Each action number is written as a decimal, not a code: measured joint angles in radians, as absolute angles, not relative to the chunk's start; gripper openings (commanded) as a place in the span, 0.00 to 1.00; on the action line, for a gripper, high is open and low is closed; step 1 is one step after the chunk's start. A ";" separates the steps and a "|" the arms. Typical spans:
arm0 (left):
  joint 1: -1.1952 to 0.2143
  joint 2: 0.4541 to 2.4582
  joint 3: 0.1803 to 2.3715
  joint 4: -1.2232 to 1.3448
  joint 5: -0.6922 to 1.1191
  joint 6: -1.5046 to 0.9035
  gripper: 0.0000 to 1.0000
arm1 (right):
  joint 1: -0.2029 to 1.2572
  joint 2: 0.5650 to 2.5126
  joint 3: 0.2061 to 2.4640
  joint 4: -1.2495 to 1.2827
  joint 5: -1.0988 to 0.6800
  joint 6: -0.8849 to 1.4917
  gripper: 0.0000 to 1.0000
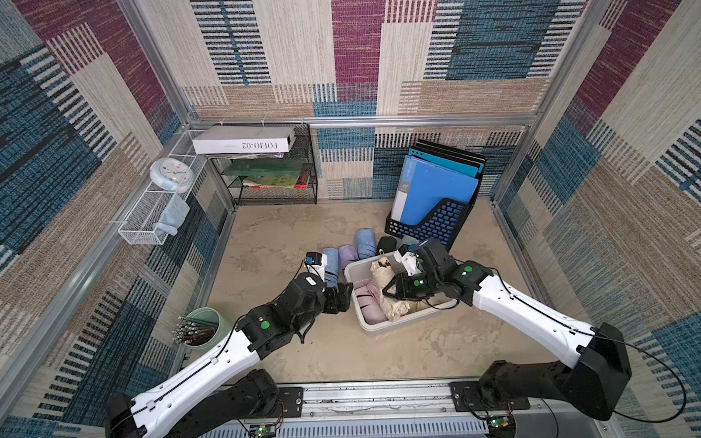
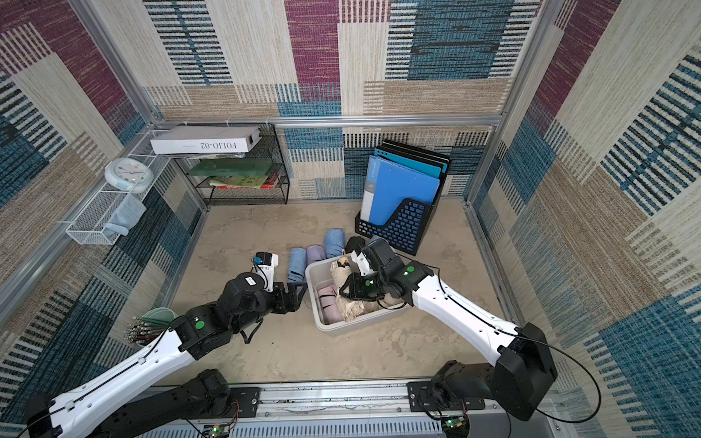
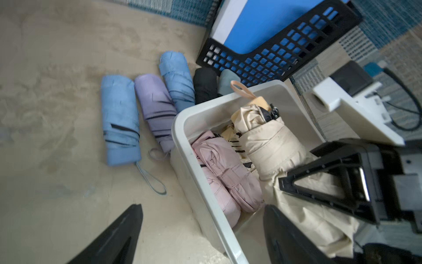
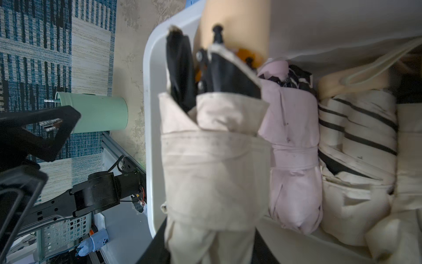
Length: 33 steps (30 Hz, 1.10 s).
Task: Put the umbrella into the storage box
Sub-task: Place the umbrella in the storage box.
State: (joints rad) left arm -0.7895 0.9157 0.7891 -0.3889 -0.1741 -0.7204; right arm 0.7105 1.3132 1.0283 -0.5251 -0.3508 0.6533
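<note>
Where top views miss it, striped umbrella

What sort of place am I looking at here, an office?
Probably a staged office corner inside a test booth, not a real room: carpet-covered walls on a metal frame, a file holder of blue folders, a wire shelf of books.

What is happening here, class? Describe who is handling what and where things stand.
The right hand is shut on a beige umbrella, holding it in the storage box, where a pink umbrella already lies. The left hand is open beside the box, holding nothing. Five folded umbrellas lie on the table behind it.
</note>
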 measured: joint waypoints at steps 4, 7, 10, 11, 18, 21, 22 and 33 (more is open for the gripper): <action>-0.770 1.004 0.783 -0.379 -0.093 -0.917 0.83 | 0.737 1.350 1.001 -0.463 -0.340 0.661 0.29; -0.759 1.056 0.773 -0.355 -0.041 -1.000 0.77 | 0.765 1.380 0.988 -0.418 -0.320 0.664 0.30; -0.748 1.093 0.764 -0.345 -0.018 -1.063 0.70 | 0.797 1.412 0.965 -0.371 -0.292 0.665 0.34; -0.746 1.101 0.764 -0.341 -0.007 -1.076 0.68 | 0.803 1.422 0.956 -0.356 -0.283 0.665 0.35; -0.735 1.136 0.743 -0.284 0.026 -1.134 0.57 | 0.812 1.480 0.930 -0.309 -0.239 0.655 0.76; -0.733 1.143 0.743 -0.276 0.030 -1.140 0.54 | 0.812 1.471 0.977 -0.336 -0.226 0.627 0.80; -0.732 1.144 0.744 -0.273 0.030 -1.140 0.53 | 0.812 1.459 0.995 -0.347 -0.216 0.616 0.79; -0.731 1.147 0.767 -0.281 0.032 -1.136 0.49 | 0.817 1.441 0.950 -0.359 -0.165 0.625 0.50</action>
State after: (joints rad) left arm -0.7307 1.1473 0.7673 -0.2806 0.0319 -1.1362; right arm 0.8173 1.4406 0.9501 -0.3592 -0.1650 0.6250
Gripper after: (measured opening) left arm 0.490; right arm 0.516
